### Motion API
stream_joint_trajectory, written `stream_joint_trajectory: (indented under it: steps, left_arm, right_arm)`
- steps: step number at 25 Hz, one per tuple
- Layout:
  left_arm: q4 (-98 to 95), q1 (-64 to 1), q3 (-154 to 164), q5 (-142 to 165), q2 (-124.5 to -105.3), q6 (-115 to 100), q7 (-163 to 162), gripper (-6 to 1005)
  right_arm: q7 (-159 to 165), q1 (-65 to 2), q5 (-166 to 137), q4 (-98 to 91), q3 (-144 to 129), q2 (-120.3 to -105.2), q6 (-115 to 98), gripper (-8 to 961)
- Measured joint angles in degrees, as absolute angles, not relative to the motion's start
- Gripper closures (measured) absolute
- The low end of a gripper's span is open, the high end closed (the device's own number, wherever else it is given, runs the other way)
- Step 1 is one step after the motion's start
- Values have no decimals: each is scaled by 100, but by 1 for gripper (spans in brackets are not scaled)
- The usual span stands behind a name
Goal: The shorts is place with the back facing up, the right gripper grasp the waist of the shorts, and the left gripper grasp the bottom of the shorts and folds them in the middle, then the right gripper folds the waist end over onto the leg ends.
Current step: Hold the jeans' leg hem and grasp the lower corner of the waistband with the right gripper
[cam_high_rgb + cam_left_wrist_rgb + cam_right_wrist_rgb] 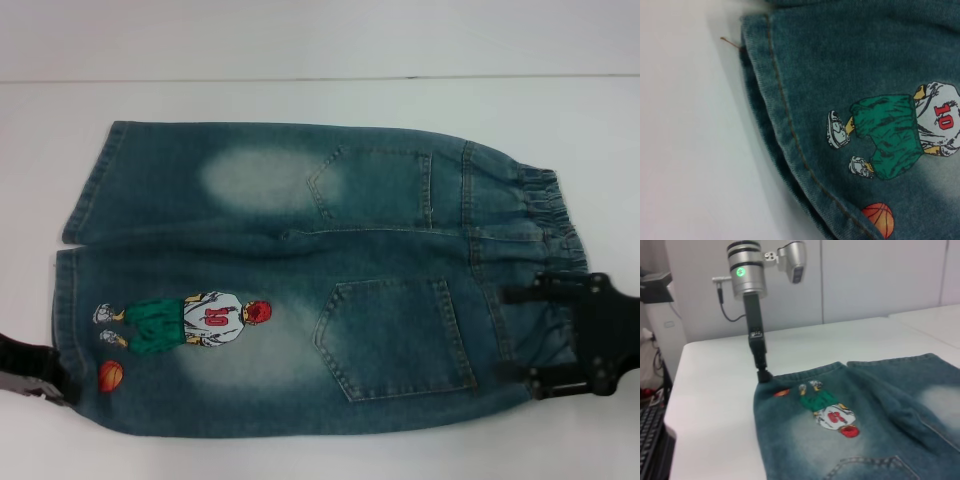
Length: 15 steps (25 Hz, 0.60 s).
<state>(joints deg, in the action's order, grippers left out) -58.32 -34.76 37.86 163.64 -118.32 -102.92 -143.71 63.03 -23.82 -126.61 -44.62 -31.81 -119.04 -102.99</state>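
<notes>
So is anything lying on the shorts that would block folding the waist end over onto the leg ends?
Nothing visible does. The shorts lie flat, with only the right end effector at the waistband and the left end effector at the near leg hem.

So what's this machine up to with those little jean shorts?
It is getting set to fold them. The shorts lie flat on the white table, back pockets up, nothing folded yet. The robot's right hand sits at the ruffled waistband, on the nearer side. Its left hand has its tip down at the leg hem of the nearer leg, close to the cartoon basketball player.
</notes>
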Motion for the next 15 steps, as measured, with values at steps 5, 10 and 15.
stream_joint_trajectory:
  steps: [5,10,15]
  left_arm:
    - [-5813,-3514,3851,16354,-11837,-10256,-14334,942]
    - [-5786,-3570,3983,16345,-11830,-10262,-14326,956]
    - [-5776,-3640,4043,16331,-11816,-10302,-14312,956]
  right_arm:
    - [6785,-2143,-12699,-5054,-2908,-11813,-10320,41]
    - [7992,-2025,-13233,-6265,-2891,-11790,-10382,45]
    - [9037,-2344,-14417,-7016,-2985,-11785,-10699,81]
